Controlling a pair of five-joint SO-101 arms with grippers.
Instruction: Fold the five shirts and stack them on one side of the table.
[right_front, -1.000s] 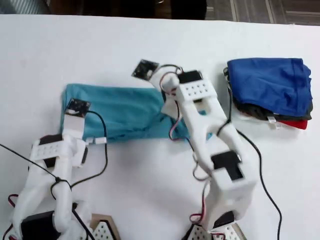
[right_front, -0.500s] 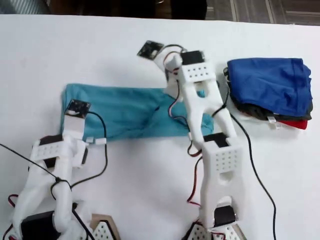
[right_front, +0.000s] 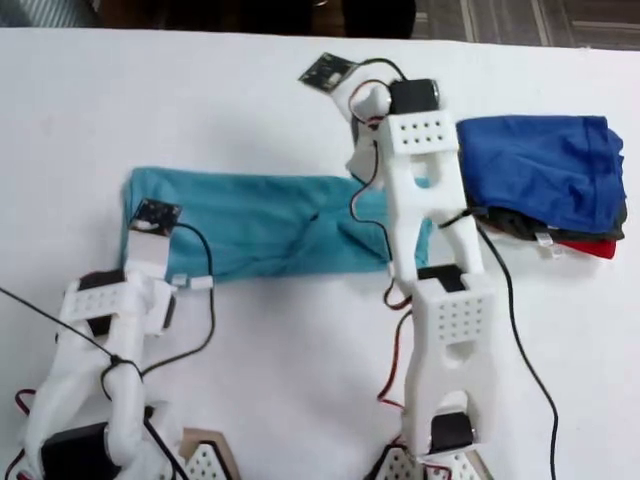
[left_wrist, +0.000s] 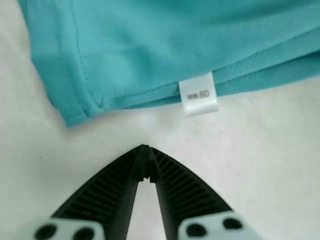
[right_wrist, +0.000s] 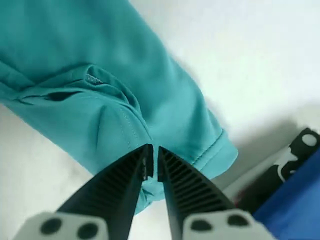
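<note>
The right arm covers the teal shirt's end nearest the blue shirt. Beneath that, dark cloth and red cloth show only as edges, so their count cannot be told. The tag's print is too small. Whether the right gripper pinches cloth is unclear.

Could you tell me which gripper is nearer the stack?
Right. The right gripper is at the shirt's end beside the stack; the left gripper at its far end.
</note>
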